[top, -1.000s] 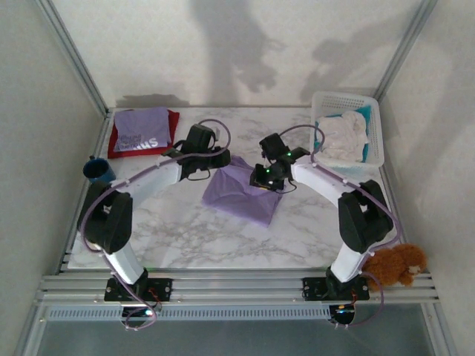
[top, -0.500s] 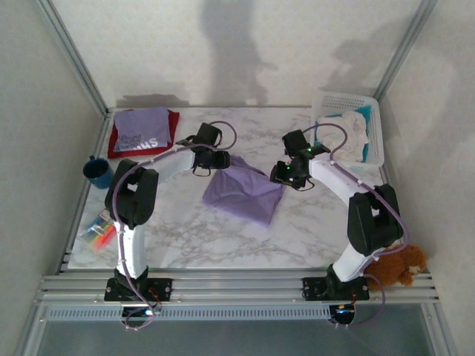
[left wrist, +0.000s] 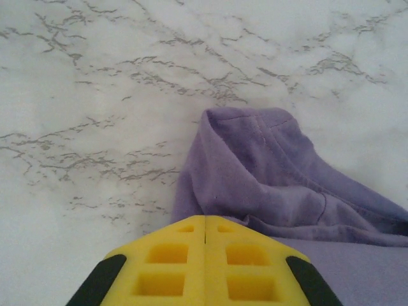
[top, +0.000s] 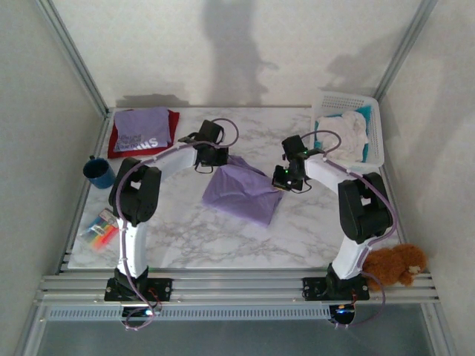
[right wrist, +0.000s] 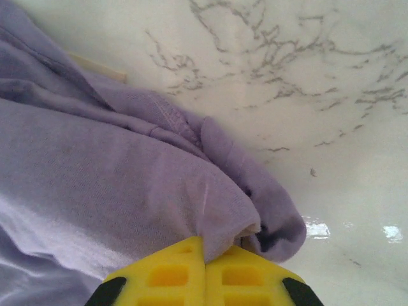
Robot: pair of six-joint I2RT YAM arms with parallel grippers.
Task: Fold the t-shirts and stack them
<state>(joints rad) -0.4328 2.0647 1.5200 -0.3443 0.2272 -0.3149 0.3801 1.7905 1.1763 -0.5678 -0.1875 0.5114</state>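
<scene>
A plain lavender t-shirt (top: 243, 191) lies bunched at the centre of the marble table (top: 193, 241). The left gripper (left wrist: 204, 222) is pressed together at its far-left corner; whether it nips cloth is unclear. The right gripper (right wrist: 205, 242) pinches a fold at its right corner. Far left, a lettered lavender t-shirt (top: 142, 130) lies on a red t-shirt (top: 175, 119). A blue mug (top: 97, 170), markers (top: 100, 231), a white basket (top: 375, 126) and a plush bear (top: 393, 263) sit at the edges.
</scene>
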